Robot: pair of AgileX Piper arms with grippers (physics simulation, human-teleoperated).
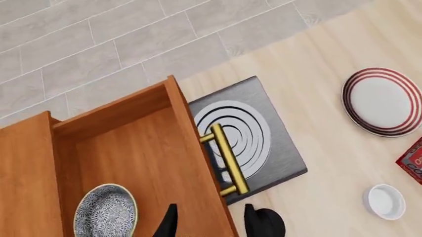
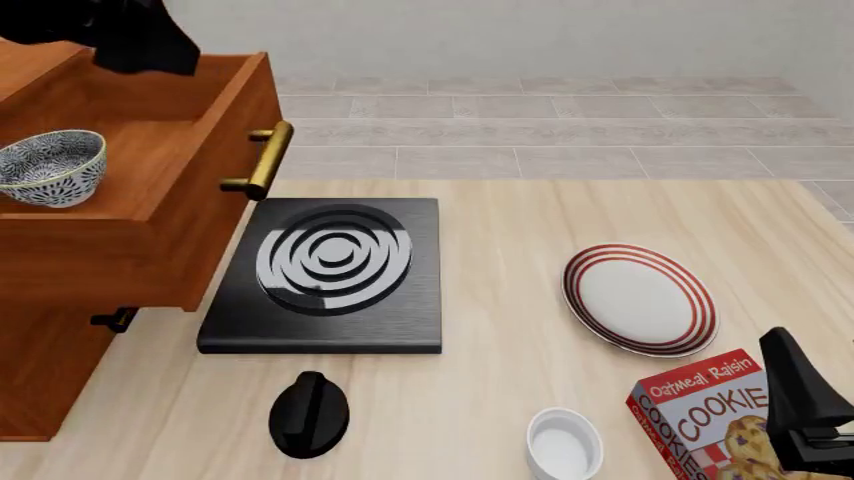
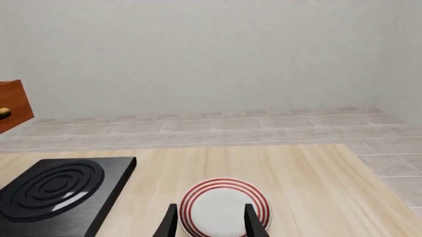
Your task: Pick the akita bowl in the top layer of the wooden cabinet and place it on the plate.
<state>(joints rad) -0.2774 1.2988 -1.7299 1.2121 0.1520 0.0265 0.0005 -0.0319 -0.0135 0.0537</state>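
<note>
The pale wooden table [image 2: 534,210] carries everything. At its left edge stands the tall reddish-brown wooden cabinet [image 2: 40,370], cut off by the front view's frame so that only its lower right corner and top show. Its top layer [image 2: 160,190], the uppermost drawer with a brass bar handle [image 2: 267,160], is pulled out over the flat black stove with pale concentric rings [image 2: 334,265]. In the front view the lower drawers are hidden under it, apart from one black mount.

The small akita bowl with a dense blue-black and white pattern [image 2: 47,168] sits upright inside the open drawer, near its left side. The left wrist view looks straight down into the drawer and shows the bowl [image 1: 105,212] partly cut off at the frame's edge.

The round white plate with red rings [image 2: 638,298] lies right of the stove, well apart from the cabinet. Near it a red oatmeal cookie box [image 2: 707,415] is partly hidden by the right arm, and a plain white cup-like bowl [image 2: 563,445] and a black rounded knob-like object [image 2: 310,413] sit near the front edge.

The left gripper [image 1: 207,222] hangs above the drawer with its fingers apart; in the front view it is only a dark mass at the top corner. The right gripper [image 3: 209,222] has its fingers spread, holding nothing, and the plate [image 3: 224,206] shows between them.
</note>
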